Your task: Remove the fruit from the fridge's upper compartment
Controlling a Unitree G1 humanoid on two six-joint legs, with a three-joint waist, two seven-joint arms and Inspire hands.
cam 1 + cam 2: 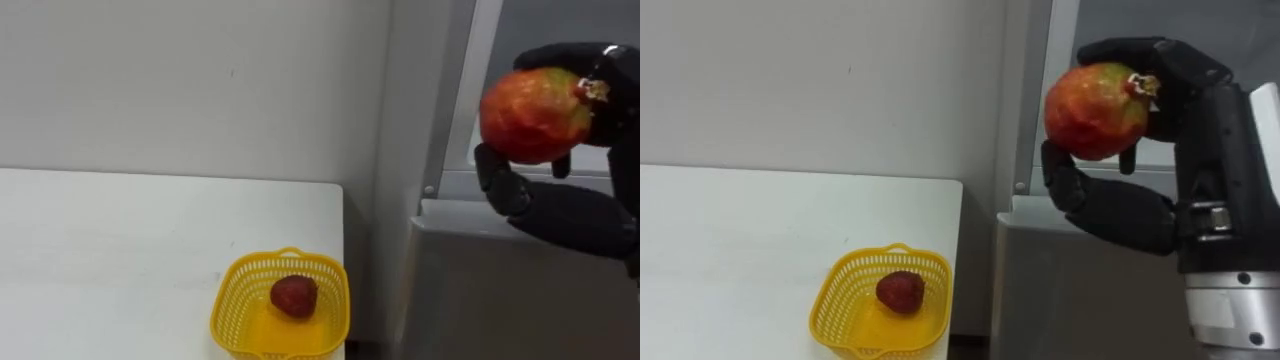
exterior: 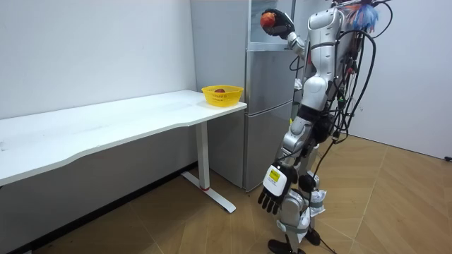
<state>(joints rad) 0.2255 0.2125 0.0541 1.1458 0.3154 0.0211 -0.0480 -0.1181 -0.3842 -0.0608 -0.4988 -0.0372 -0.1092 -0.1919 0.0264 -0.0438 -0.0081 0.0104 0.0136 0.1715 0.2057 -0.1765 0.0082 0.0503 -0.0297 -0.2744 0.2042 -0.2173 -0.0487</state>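
Note:
A red and yellow pomegranate is held up in front of the fridge's upper compartment. My right hand is shut on it, black fingers curled over the top and the thumb under it. The room view has the same fruit high beside the grey fridge, which I stand facing. My left hand hangs low at my side with relaxed fingers and holds nothing.
A yellow basket with a dark red fruit in it sits on the near corner of the white table, just left of the fridge. The closed grey lower fridge door is below my hand.

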